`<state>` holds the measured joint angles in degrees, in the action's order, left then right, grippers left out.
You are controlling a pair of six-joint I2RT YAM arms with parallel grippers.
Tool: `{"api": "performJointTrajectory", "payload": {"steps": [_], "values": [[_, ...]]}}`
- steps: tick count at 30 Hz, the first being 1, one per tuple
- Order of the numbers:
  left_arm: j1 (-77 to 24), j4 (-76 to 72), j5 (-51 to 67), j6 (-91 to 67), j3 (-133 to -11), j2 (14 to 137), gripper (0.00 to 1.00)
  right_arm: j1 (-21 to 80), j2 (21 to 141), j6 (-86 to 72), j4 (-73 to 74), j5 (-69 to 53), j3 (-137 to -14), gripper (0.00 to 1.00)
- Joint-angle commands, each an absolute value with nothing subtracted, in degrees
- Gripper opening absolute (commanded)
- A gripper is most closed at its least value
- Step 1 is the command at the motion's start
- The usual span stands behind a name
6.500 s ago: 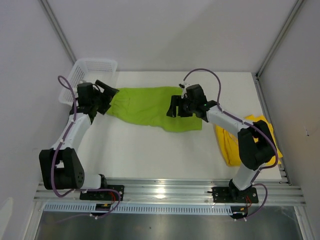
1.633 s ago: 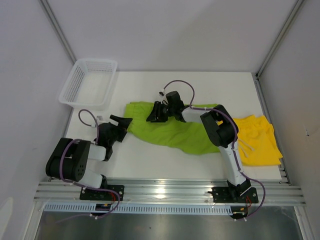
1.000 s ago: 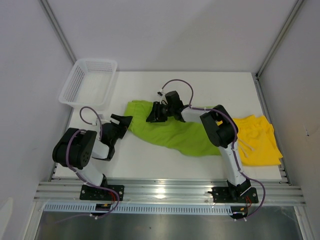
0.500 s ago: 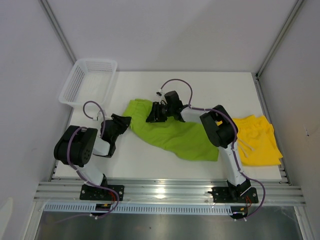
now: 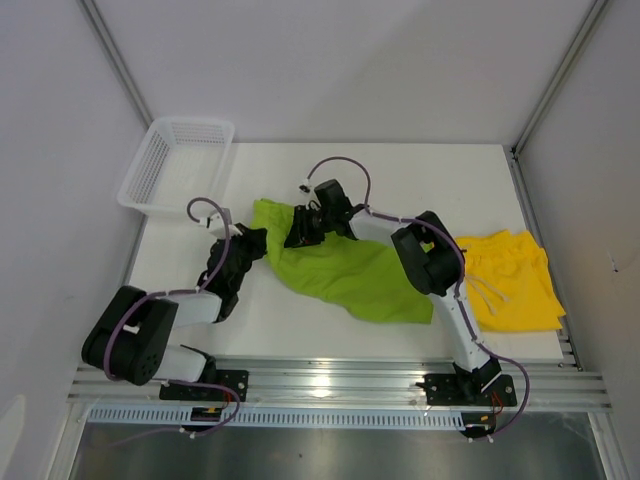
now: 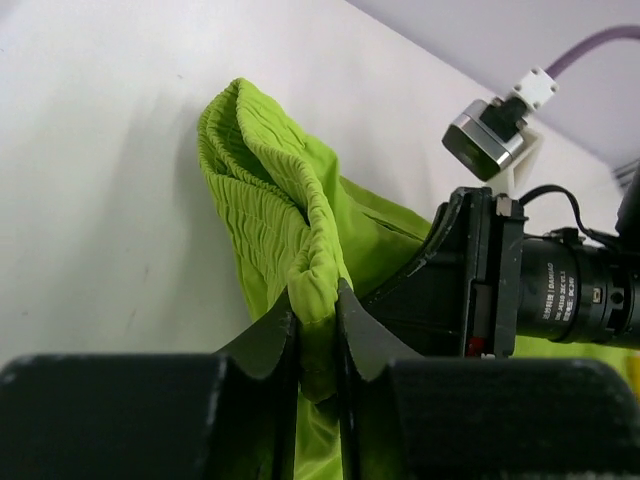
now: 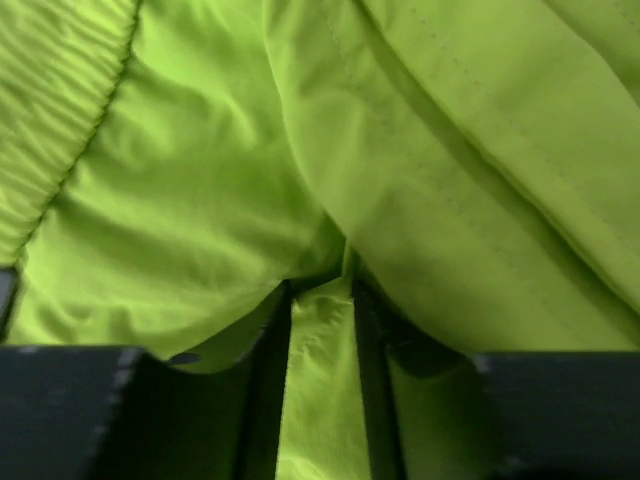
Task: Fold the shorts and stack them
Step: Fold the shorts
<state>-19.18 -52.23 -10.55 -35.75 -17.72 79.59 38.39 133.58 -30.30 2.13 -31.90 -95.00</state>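
Two pairs of fingers (image 6: 265, 340) around green shorts (image 5: 350, 275)

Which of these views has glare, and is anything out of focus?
Top external: bright glare on the metal rail, otherwise even light. Left wrist: left gripper dark and blurred, lime green shorts sharp. Right wrist: fabric fills the frame, soft; right gripper in silhouette.

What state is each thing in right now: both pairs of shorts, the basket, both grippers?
lime green fabric shorts: rumpled, unfolded, gripped by the left gripper
bright yellow fabric shorts: lying flat, untouched, white drawstring loose
white plastic mesh basket: upright, nothing visible inside
left gripper: shut on the green shorts' ribbed waistband
right gripper: partly open around a fold of the green shorts
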Motion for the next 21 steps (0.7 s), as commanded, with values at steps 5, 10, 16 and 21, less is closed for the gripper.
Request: {"api": "performJointTrajectory", "payload": {"steps": [5,10,16,21], "values": [[-24.87,-45.97,-21.96,-25.23,-16.97,69.62,0.00,41.31,135.10,-32.95,2.91,-30.67,-97.91,0.30],[-26.89,-44.04,-25.75,-23.21,-16.35,66.71,0.00,39.29,128.86,-34.19,1.14,-29.88,-94.32,0.47],[-27.42,-42.55,-27.33,-22.24,-16.17,63.82,0.00,35.34,120.24,-34.37,0.62,-29.27,-87.72,0.46],[-27.86,-41.22,-28.48,-21.18,-15.82,60.82,0.00,32.79,119.35,-34.80,-2.72,-30.94,-82.72,0.33]]}}
